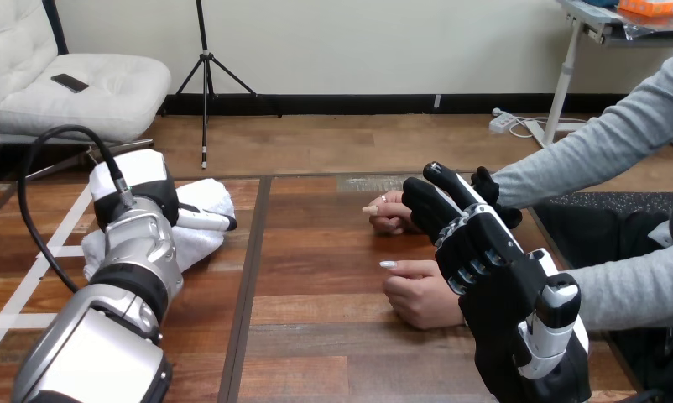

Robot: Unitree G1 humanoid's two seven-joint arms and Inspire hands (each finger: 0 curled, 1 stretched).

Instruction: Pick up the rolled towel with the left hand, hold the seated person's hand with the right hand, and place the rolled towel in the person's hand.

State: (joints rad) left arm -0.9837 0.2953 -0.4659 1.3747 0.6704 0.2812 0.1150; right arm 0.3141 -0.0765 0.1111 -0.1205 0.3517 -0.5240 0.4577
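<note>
Rolled towel, white, lies at the left of the wooden table, with the left hand resting on top of it; whether that hand grips it cannot be told. Right hand is raised with fingers straight, holding nothing. It sits just beside the person's near hand, and the person's far hand rests beyond.

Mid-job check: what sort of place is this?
Likely a tabletop care-practice setup: a wooden table, a white rolled towel at the left hand, and a seated person's hands resting on it beside the right hand.
</note>
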